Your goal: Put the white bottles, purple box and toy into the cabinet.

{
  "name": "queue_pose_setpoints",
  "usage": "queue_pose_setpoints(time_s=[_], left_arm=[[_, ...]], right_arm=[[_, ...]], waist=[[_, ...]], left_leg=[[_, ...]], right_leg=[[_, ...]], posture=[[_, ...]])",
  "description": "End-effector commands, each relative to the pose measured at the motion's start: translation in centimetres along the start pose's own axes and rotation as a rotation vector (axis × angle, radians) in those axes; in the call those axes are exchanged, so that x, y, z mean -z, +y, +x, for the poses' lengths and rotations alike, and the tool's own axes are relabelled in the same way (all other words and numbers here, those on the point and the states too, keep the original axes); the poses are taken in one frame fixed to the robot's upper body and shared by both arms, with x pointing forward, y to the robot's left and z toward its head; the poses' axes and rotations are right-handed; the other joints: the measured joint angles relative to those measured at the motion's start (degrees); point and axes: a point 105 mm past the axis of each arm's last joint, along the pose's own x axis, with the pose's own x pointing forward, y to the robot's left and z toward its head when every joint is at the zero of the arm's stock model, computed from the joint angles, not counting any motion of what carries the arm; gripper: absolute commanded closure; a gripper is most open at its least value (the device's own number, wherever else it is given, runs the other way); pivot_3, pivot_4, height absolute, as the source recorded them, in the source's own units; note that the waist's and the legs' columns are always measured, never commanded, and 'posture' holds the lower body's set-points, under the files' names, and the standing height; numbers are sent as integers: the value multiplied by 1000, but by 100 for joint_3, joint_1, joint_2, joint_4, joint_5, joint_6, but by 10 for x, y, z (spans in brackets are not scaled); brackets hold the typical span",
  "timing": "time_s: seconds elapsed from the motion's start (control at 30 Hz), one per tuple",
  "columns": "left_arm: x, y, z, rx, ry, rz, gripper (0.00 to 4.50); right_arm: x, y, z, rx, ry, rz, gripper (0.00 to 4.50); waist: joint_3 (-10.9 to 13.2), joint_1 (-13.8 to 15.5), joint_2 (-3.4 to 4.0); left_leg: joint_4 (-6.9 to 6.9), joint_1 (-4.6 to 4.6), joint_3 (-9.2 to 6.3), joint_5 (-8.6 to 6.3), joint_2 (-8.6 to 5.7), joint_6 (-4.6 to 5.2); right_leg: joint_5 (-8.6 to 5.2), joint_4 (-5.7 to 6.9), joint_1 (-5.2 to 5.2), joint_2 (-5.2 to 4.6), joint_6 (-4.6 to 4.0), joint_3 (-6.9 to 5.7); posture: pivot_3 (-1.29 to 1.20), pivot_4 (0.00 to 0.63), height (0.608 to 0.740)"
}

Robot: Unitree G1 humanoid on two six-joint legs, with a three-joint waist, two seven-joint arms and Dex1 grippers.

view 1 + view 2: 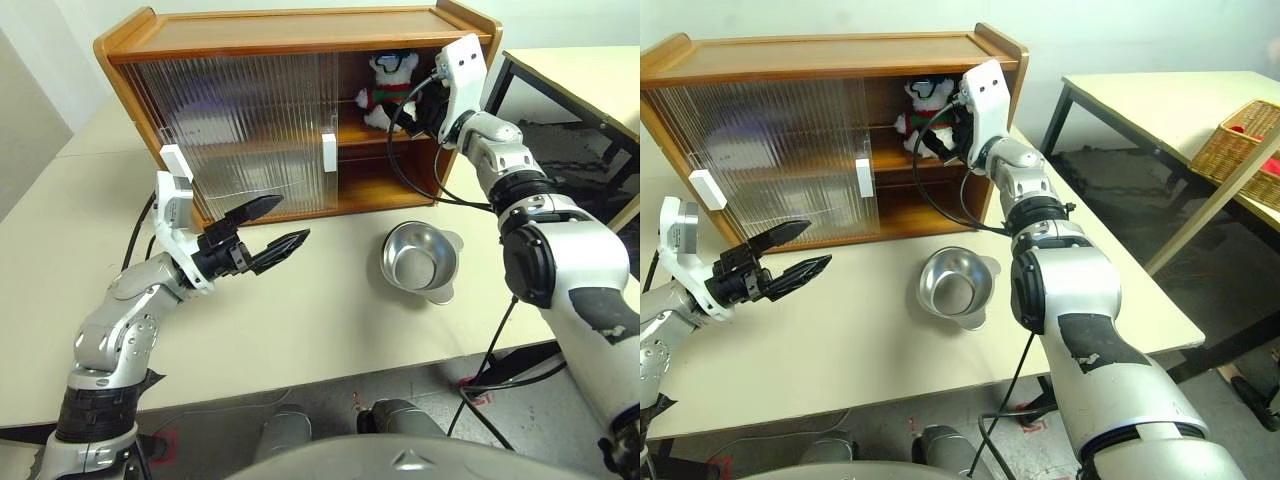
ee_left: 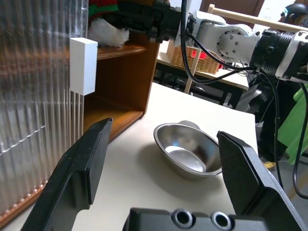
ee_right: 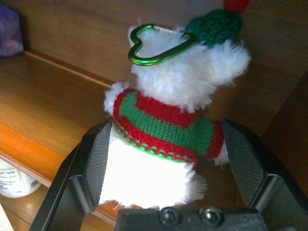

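We judge the toy (image 3: 163, 125) soft, light; right gripper (image 3: 168, 159) released around its sweater, cabinet (image 1: 300, 30) at twelve o'clock.

The toy (image 1: 388, 88), a white plush figure in a red-and-green sweater with a green hat and a green carabiner clip, sits upright on the upper shelf in the open right bay of the cabinet (image 1: 290, 30), upper middle of the left eye view. My right claw (image 3: 166, 163) stands spread wide on either side of its body, fingers apart from the plush. The cabinet is brown wood on the counter, its ribbed translucent doors slid left. A corner of the purple box (image 3: 9, 29) shows deeper on the same shelf. One white bottle (image 3: 14, 180) stands on the shelf below.
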Motion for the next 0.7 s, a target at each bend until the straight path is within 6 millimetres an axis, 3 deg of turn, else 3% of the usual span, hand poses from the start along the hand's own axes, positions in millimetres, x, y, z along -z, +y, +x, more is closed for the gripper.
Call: queue_pose_setpoints(time_s=[0.03, 0.33, 0.7], left_arm=[[5, -1, 1, 11, 12, -1, 0], [11, -3, 0, 26, 23, 1, 0], [14, -3, -3, 33, 35, -2, 0]], right_arm=[[-11, -3, -1, -9, -44, 7, 35], [-18, -5, -4, -42, -88, 124, 35], [-8, -8, -31, -118, -108, 104, 35]], waist=[[0, -1, 0], [0, -3, 0], [-1, -21, -2]], left_leg=[[0, 0, 0, 0, 0, 1], [2, 1, 7, 5, -2, 7], [15, 5, 19, 6, -8, 9]], right_leg=[[0, 0, 0, 0, 0, 0], [2, 2, 1, 0, 5, -3], [4, 6, 12, 2, 5, -7]], posture=[[31, 0, 740], [26, 0, 740], [6, 0, 740]])
